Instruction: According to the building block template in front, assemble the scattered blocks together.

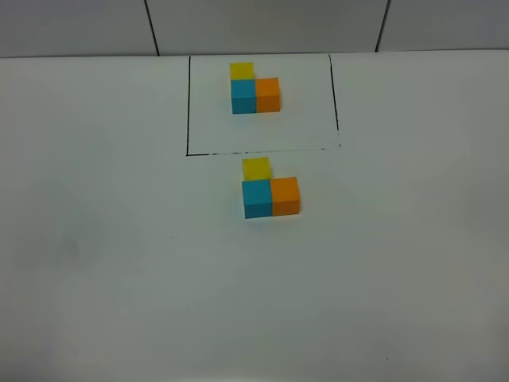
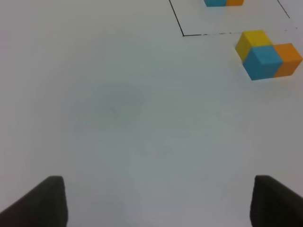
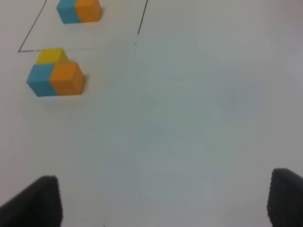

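The building block template [image 1: 254,89] is a yellow, sky-blue and orange trio inside a thin black outline at the back centre of the table. Just in front of the outline sit the three unframed blocks, pressed together in the same L: yellow [image 1: 256,168] behind, sky-blue [image 1: 257,197] front left, orange [image 1: 285,196] front right. Both wrist views show them too: sky-blue block [image 2: 263,61] and orange block [image 3: 66,78]. My left gripper [image 2: 158,203] and right gripper [image 3: 163,203] are open, each well back from the blocks with nothing between the fingers. Neither arm shows in the exterior high view.
The white table [image 1: 119,263] spreads bare around the blocks. A tiled wall [image 1: 262,24] rises behind the table's far edge. The black outline [image 1: 188,103] marks the template area.
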`<state>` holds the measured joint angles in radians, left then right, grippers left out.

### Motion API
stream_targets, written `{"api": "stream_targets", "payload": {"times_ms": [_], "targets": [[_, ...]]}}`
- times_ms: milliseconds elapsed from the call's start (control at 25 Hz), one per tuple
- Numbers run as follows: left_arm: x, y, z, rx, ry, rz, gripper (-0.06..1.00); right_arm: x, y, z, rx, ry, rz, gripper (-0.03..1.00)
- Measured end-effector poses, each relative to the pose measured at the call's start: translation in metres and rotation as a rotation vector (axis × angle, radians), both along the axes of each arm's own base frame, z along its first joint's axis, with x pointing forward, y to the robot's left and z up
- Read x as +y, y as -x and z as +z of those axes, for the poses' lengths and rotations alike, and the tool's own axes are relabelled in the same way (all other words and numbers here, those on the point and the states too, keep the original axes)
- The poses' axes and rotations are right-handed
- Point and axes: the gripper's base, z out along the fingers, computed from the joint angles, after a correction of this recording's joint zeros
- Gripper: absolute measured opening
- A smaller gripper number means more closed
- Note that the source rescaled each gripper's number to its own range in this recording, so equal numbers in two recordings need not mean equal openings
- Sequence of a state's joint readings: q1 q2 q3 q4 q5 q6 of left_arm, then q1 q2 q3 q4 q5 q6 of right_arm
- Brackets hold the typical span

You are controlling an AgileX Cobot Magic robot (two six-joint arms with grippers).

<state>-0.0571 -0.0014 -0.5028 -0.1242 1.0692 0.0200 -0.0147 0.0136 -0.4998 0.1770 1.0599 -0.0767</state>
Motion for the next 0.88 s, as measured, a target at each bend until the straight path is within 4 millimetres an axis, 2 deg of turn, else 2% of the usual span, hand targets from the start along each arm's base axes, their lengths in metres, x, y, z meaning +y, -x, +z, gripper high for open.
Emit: {"api": "stream_targets", "payload": {"times_ms": [880], "targets": [[0.0,0.0,0.0,0.0,0.0,0.0,0.66,-0.0002,0.0,0.0,0.002,-0.008,-0.007,0.77]]}}
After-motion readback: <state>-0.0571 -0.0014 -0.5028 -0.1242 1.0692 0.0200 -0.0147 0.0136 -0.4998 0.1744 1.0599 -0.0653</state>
